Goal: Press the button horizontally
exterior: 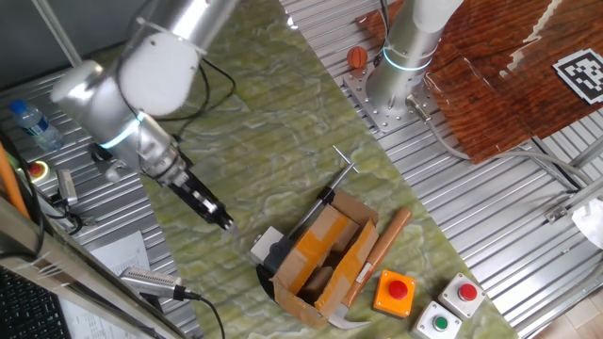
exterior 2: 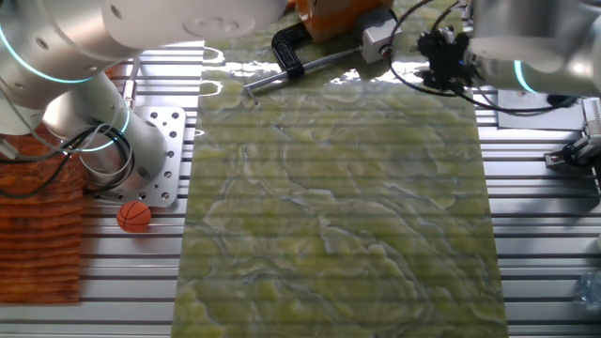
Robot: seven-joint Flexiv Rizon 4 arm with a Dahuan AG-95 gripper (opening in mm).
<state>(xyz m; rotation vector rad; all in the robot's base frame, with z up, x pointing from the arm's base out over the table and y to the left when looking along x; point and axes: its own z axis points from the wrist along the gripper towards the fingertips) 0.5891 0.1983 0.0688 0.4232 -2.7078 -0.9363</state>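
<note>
The button [exterior: 267, 244] is a small whitish-grey box with a black part. It stands on the green mat [exterior: 273, 141], against the left side of the brown cardboard carton [exterior: 325, 256]. My gripper [exterior: 224, 222] is low over the mat just left of the button, pointing at it, with a small gap between them. In the other fixed view the button [exterior 2: 377, 38] is at the top edge and the gripper [exterior 2: 430, 47] is to its right. No view shows the fingertips clearly.
A hammer [exterior: 375, 266] and a black clamp [exterior 2: 286, 52] lie by the carton. An orange box with a red button [exterior: 393, 292] and grey boxes with red [exterior: 464, 294] and green [exterior: 438, 322] buttons stand nearby. A second arm's base [exterior: 400, 66] and a small basketball [exterior 2: 134, 216] are beyond the mat.
</note>
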